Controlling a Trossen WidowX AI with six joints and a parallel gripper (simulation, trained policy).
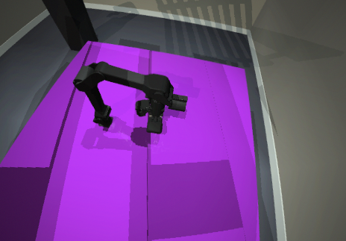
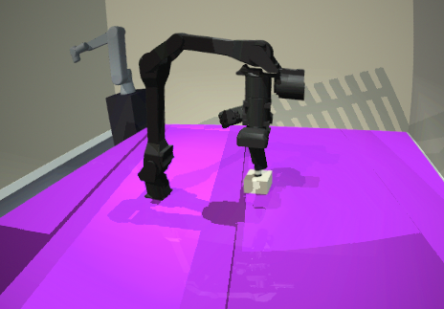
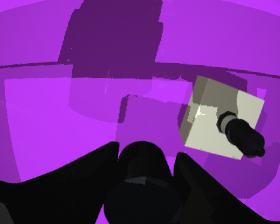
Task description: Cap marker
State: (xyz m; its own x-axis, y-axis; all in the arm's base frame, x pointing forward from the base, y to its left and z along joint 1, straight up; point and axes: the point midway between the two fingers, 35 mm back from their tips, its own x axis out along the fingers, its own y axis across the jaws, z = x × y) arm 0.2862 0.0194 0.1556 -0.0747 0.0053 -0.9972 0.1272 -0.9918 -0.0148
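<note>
One holder block (image 2: 257, 185) (image 3: 208, 122), one marker (image 3: 246, 136), one cap (image 3: 142, 192); two arms, one black (image 1: 123, 76) (image 2: 206, 45), one grey (image 2: 116, 55).

Block well inside the tabletop (image 1: 194, 145) (image 2: 344, 191) (image 3: 41, 120); exterior view shows a wide margin to the right edge, far edge closer than the near one.

Marker upright in block, black nib end bare, pale collar. Cap dark, round, clasped by the gripper (image 1: 154, 124) (image 2: 258, 164) (image 3: 148, 149), jaws partly open around it; wrist view shows it beside the marker, apart.
</note>
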